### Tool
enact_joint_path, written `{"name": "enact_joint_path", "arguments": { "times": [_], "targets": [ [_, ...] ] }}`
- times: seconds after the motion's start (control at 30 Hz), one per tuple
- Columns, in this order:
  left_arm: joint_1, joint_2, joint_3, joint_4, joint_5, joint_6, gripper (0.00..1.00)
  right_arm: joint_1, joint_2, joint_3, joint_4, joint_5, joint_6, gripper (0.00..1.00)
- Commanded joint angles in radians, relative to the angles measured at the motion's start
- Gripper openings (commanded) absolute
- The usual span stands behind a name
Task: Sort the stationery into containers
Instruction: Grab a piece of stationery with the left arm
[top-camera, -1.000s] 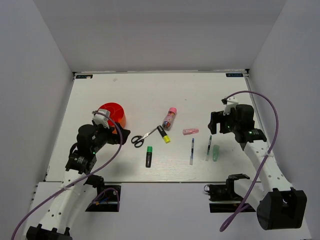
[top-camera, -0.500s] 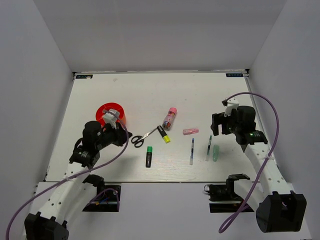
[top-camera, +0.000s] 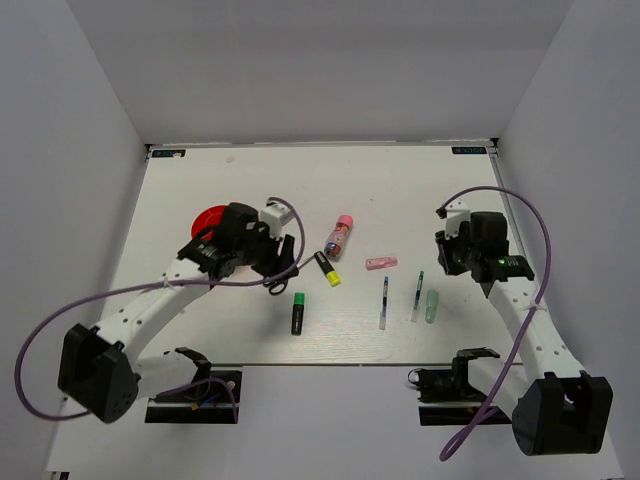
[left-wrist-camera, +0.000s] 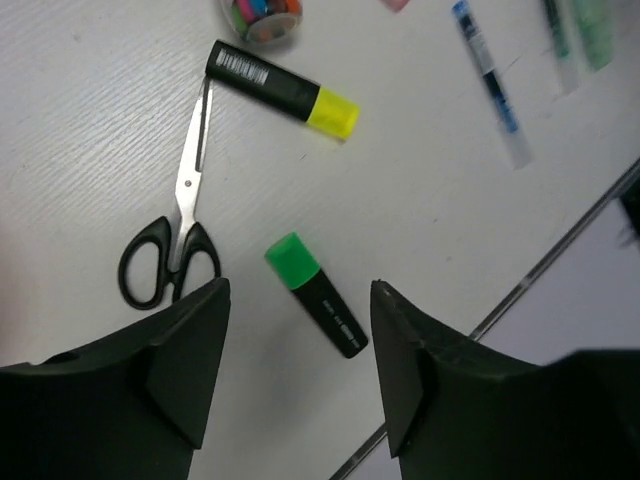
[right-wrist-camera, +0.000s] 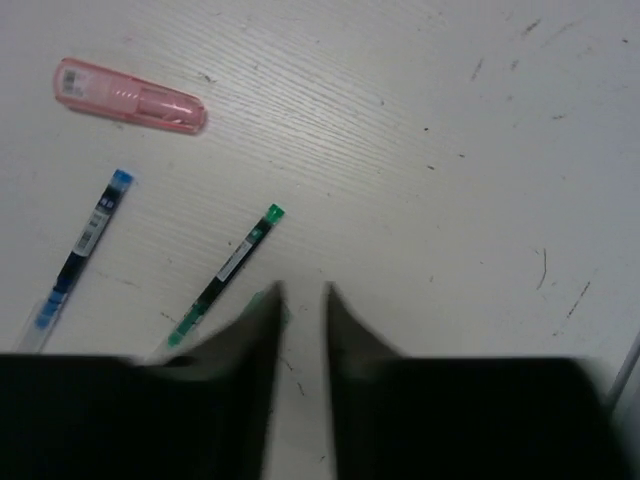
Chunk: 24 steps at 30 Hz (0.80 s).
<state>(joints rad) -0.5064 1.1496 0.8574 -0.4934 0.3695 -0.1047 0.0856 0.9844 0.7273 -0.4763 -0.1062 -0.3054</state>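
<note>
- left end effector is open and empty, hanging over the scissors and green-capped highlighter on the table
- right end effector shows just a thin gap, nothing in it, above the green pen
- red cup peeks out beside the left arm

The left arm has swung up out of the lower left of the top view and stretched toward the middle of the bench. Its tool, which hung just beside the red-orange organiser, now hangs over the handle end of the scissors, partly hiding them from above. The arm now crosses the organiser, leaving only its left part showing. The right tool has shifted slightly toward the right edge of the frame.
</note>
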Motion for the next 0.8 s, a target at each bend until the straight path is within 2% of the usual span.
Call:
{"name": "enact_joint_path", "arguments": {
  "times": [0.0, 0.07, 0.1, 0.13, 0.17, 0.23, 0.3, 0.37, 0.5, 0.63, 0.73, 0.77],
  "targets": [
    [-0.083, 0.110, 0.118, -0.177, -0.212, 0.146, 0.69, -0.001, -0.010, 0.032, -0.033, -0.104, -0.021, 0.00],
    [-0.103, 0.186, 0.143, -0.218, -0.309, 0.160, 0.47, -0.004, -0.018, 0.031, -0.015, -0.116, -0.015, 0.00],
    [-0.103, 0.206, 0.146, -0.217, -0.325, 0.161, 0.38, -0.001, -0.030, 0.021, -0.013, -0.118, -0.014, 0.05],
    [-0.106, 0.216, 0.147, -0.217, -0.331, 0.161, 0.31, 0.002, -0.035, 0.017, -0.007, -0.118, -0.012, 0.63],
    [-0.107, 0.231, 0.152, -0.217, -0.365, 0.157, 0.19, -0.001, -0.036, 0.012, -0.004, -0.119, -0.009, 0.78],
    [-0.106, 0.246, 0.164, -0.226, -0.363, 0.157, 0.17, 0.002, -0.044, 0.004, 0.004, -0.125, -0.017, 0.80],
    [-0.104, 0.268, 0.176, -0.246, -0.394, 0.158, 0.17, 0.002, -0.043, 0.006, 0.002, -0.136, -0.018, 0.67],
    [-0.104, 0.275, 0.172, -0.255, -0.383, 0.161, 0.11, 0.003, -0.038, 0.004, 0.001, -0.141, -0.020, 0.55],
    [-0.107, 0.297, 0.160, -0.261, -0.400, 0.155, 0.11, 0.002, -0.038, 0.006, 0.001, -0.153, -0.012, 0.53],
    [-0.107, 0.318, 0.160, -0.263, -0.437, 0.140, 0.26, 0.002, -0.041, 0.004, 0.005, -0.159, -0.008, 0.53],
    [-0.093, 0.329, 0.166, -0.260, -0.461, 0.117, 0.47, 0.002, -0.039, 0.003, 0.004, -0.159, -0.006, 0.53],
    [-0.090, 0.332, 0.166, -0.260, -0.461, 0.119, 0.47, 0.003, -0.041, 0.003, 0.002, -0.161, -0.008, 0.53]
  ]
}}
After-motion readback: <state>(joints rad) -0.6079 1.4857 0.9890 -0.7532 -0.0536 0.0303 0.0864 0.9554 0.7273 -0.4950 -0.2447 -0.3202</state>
